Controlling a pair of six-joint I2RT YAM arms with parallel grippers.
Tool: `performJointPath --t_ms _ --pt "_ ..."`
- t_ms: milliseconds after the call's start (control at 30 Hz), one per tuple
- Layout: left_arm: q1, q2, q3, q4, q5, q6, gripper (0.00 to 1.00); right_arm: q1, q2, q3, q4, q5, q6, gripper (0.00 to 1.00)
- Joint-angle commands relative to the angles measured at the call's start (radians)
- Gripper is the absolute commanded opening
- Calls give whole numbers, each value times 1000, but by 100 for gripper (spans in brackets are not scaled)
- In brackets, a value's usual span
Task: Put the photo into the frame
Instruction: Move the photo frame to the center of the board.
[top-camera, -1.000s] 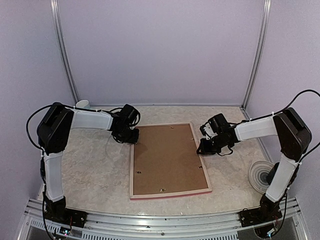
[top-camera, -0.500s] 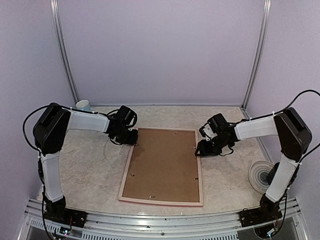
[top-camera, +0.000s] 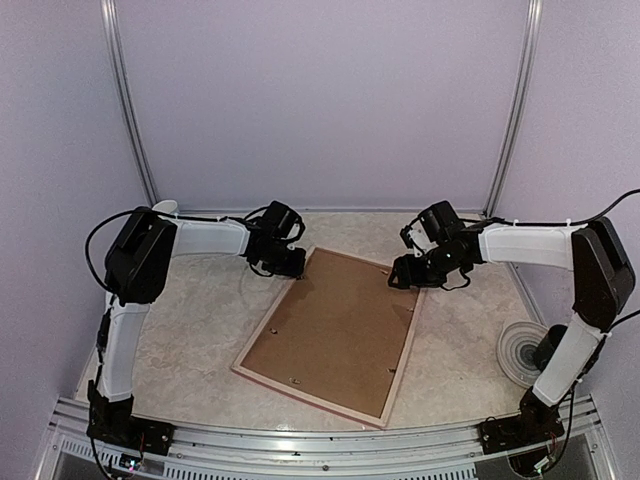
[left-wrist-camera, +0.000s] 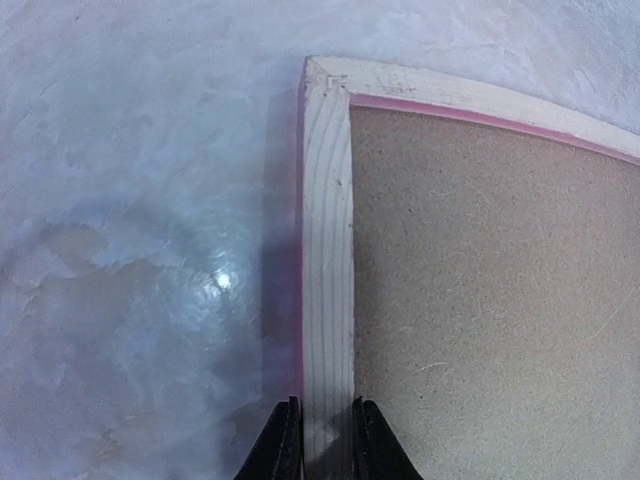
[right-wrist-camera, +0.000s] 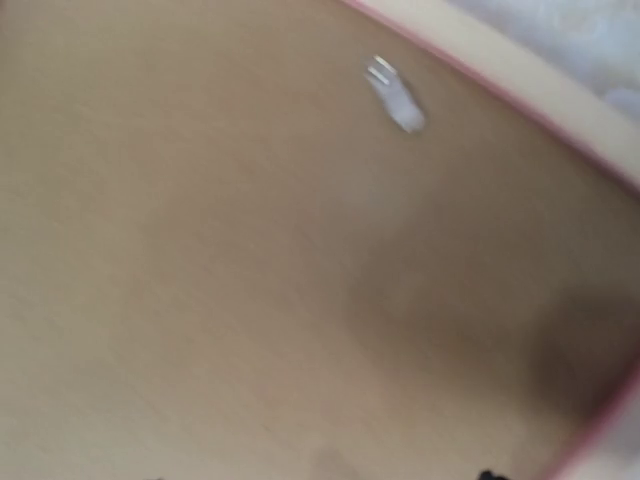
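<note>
- The frame (top-camera: 310, 396) lies back-up in the middle of the desk (top-camera: 190, 320), skewed, its long sides running from about 1 o'clock to 7 o'clock.
- A brown backing board (top-camera: 335, 335) fills the opening. The photo is not in view, and whether it lies under the board cannot be told.
- The left claw (left-wrist-camera: 325, 430) is pressed onto the pale wood rail near the frame's 11 o'clock corner, one finger on each side of it.
- The right claw (top-camera: 403, 280) hangs over the 2 o'clock corner. Its own view is blurred, showing only board, a metal tab (right-wrist-camera: 395, 98) and rail, so I cannot tell how its jaws stand.
- The step looks like turning the frame for work on its back.
- To do it well, slide the frame flat and do not lift it by one thin rail. Keep the pinch square, and keep the right claw off the board until the frame rests.
- The desk is pale and marbled, glossy enough to let wood slide.
- A white cup (top-camera: 165, 209) sits at 10 o'clock and a round white disc (top-camera: 520, 350) at 4 o'clock, both well apart from the frame.
- Lilac walls and metal posts close the room in.
</note>
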Motion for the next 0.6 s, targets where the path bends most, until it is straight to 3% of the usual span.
performJointPath --t_ms 0,267,567 --pt "-25 80 101 -49 39 21 21 -4 14 58 -38 19 -11 67" --pt "2 -91 -18 46 -29 -50 53 -4 52 144 -6 -16 -86 66" --pt "-15 -400 -370 95 -21 -140 53 12 110 177 163 -125 -233 58"
